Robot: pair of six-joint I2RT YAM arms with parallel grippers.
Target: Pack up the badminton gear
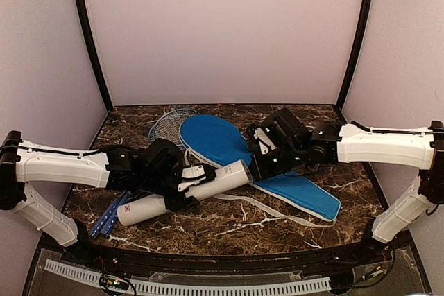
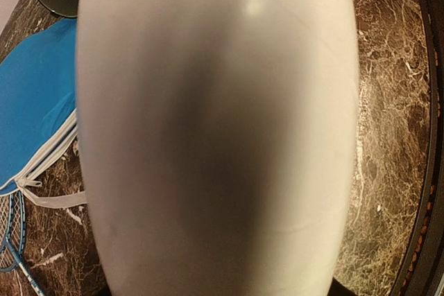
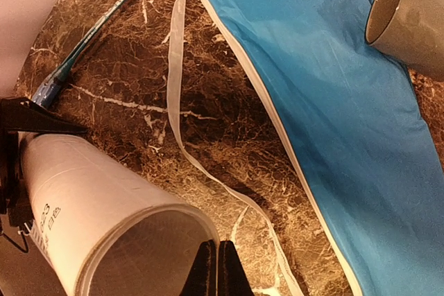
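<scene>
Centre is blocked: the tube [image 1: 208,184] is held diagonally across mid-table, gripped by the left gripper [image 1: 191,179]. Just behind, the bag [image 1: 215,140] is spread from back-centre to right-front. The right gripper [image 3: 216,265], fingers closed, is hung betw. the tube's open end and the bag's edge. A grey hollow cylinder [image 3: 409,19] is seen over the bag. The left side is taken by the rackets [image 1: 168,124]. A loose strap [image 1: 267,214] is trailed over the marble. Bare table [image 1: 229,237] is left along the near edge & at back-right.
</scene>
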